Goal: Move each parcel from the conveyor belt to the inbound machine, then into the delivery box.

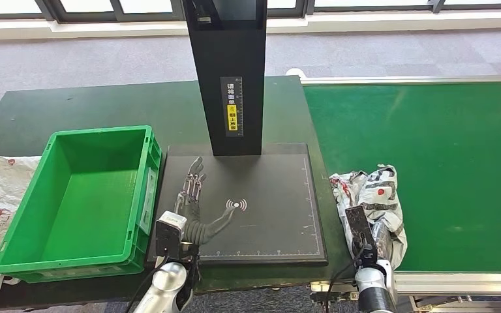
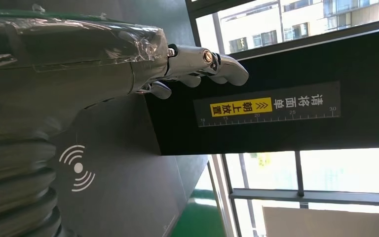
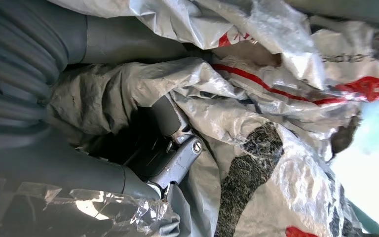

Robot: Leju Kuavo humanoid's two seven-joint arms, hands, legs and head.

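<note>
My right robot hand (image 1: pixel 373 236) grips the parcel (image 1: pixel 373 195) at the belt's (image 1: pixel 443 163) near edge, fingers buried in its wrap. My left robot hand (image 1: pixel 196 195) hovers spread and empty over the scanner pad (image 1: pixel 267 215) beside the green box (image 1: pixel 78 195).

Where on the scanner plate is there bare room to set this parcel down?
The right half of the scanner plate, between the signal mark and the edge nearest the conveyor, is bare. The left half is crowded: the left hand hovers there, open. The post blocks the far middle. The right hand grips the parcel.
</note>
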